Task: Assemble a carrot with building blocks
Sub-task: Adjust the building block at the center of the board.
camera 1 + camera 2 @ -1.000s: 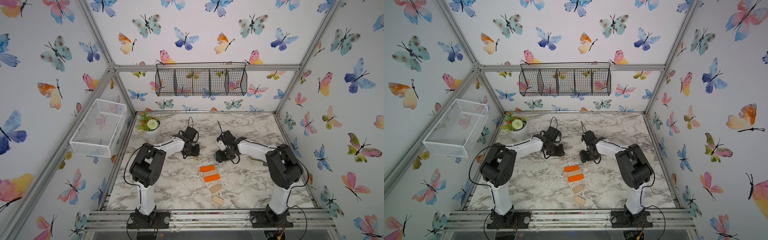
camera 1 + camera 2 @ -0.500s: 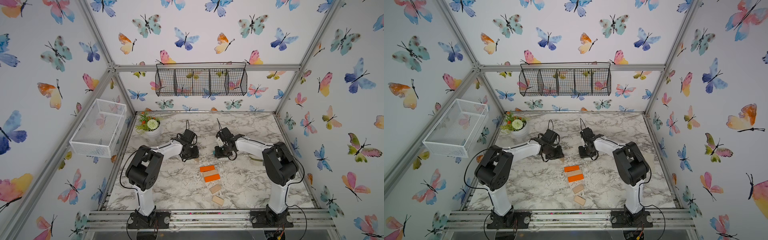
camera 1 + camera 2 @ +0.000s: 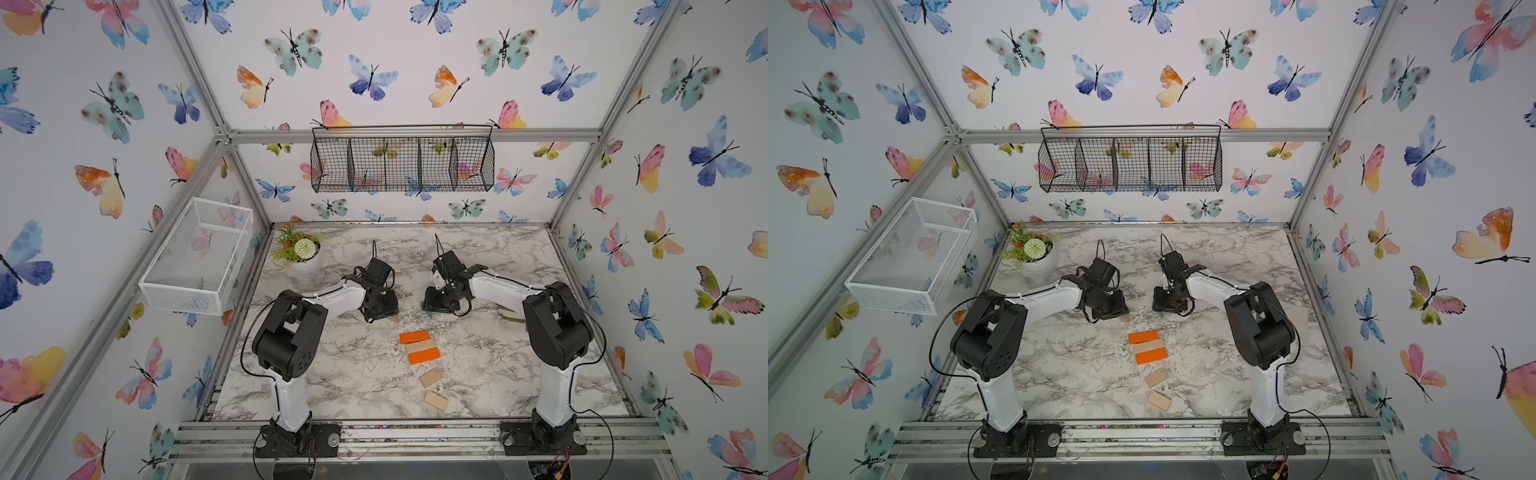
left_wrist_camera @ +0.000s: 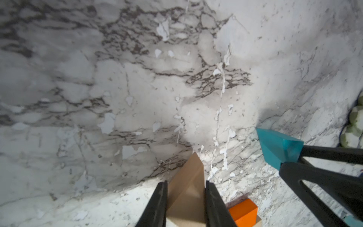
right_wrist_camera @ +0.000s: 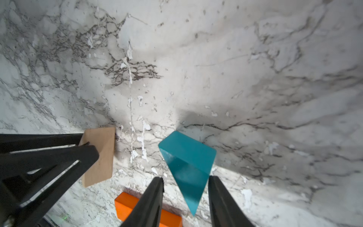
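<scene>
The carrot's row lies mid-table in both top views: orange bar (image 3: 414, 337), tan bar (image 3: 421, 346), orange bar (image 3: 424, 356), then two small tan blocks (image 3: 430, 377) (image 3: 436, 401), slightly apart. Just behind the row's orange end, my left gripper (image 4: 186, 183) is shut on the natural-wood triangle (image 4: 188, 182), its point on the marble. My right gripper (image 5: 185, 178) faces it, with the teal triangle (image 5: 186, 163) between its jaws. One finger is a little off the triangle, and the triangle's lower edge rests on the table. From above, the gripper bodies (image 3: 380, 307) (image 3: 440, 299) hide most of both triangles.
A pot of flowers (image 3: 300, 249) stands at the back left corner. A white wire basket (image 3: 199, 253) hangs on the left wall and a black one (image 3: 402, 162) on the back wall. A grey glove (image 3: 510, 314) lies under the right arm. The marble top (image 3: 353, 374) is flaking.
Both grippers have shifted slightly with their triangles, staying behind the orange end of the row. The right jaws have parted a little from the teal triangle.
</scene>
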